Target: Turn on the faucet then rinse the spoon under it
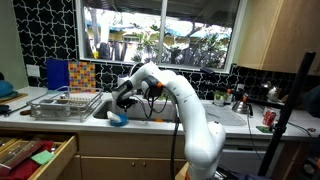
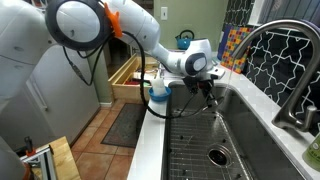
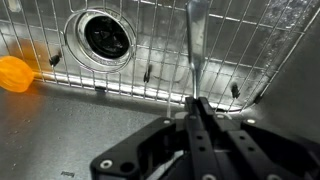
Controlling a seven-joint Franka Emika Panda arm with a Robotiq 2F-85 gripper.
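A: Beside the faucet point(image 2: 248, 48), just short of its spout end, the gripper point(image 2: 207, 80) is noted over the sink point(image 2: 270, 140). The jaws are pinched narrow on the spoon point(image 2: 212, 100).

B: Lie of the spoon?

A: Hung below the jaws, away from the faucet's arch. The long axis is judged near upright, with the free end pointed down at the wire grid point(image 3: 260, 50). In the wrist view the spoon point(image 3: 190, 50) is seen running straight out from the gripper point(image 3: 195, 105). Which end is the bowl cannot be told.

B: Water?

A: No stream is made out below the faucet, so the tap is judged not yet opened.

B: Handling advice?

A: The grip should be kept firm while the faucet's handle is nudged. Afterwards the spoon's lower end is best brought directly beneath the faucet's mouth, low enough that splashing is limited.
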